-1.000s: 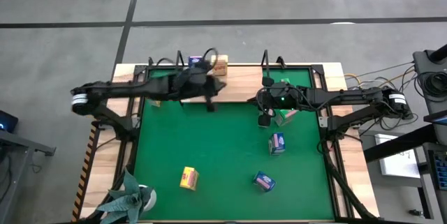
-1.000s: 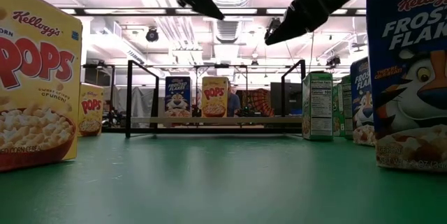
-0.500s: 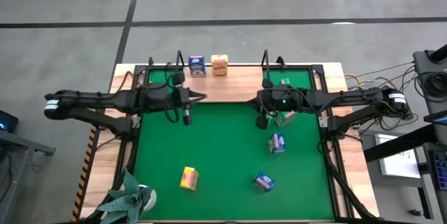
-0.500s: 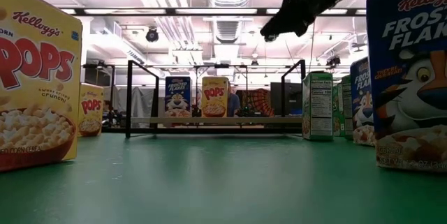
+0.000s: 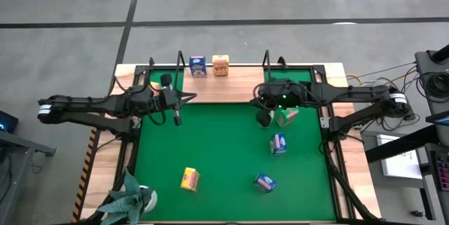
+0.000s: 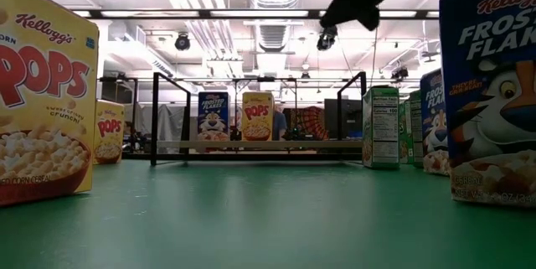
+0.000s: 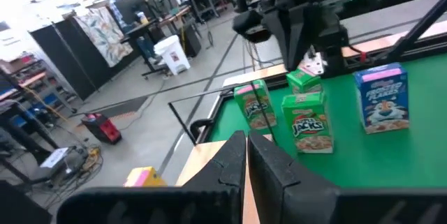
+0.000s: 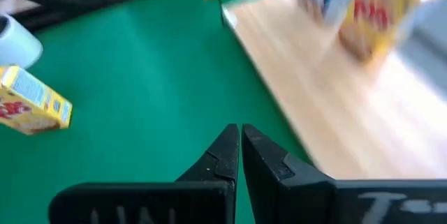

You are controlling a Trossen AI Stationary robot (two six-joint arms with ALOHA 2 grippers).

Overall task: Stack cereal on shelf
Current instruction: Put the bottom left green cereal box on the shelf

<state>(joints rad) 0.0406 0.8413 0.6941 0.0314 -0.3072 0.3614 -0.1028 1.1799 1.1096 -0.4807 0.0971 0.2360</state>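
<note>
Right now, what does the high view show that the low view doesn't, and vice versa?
High view only: the potted plant at the table's corner, and how the loose boxes are spread over the green mat.
Low view only: the printed box fronts, the Corn Pops box and the Frosted Flakes box close up, plus the room and ceiling lights behind.
Both: the shelf with a blue box and a yellow box standing side by side on it.
</note>
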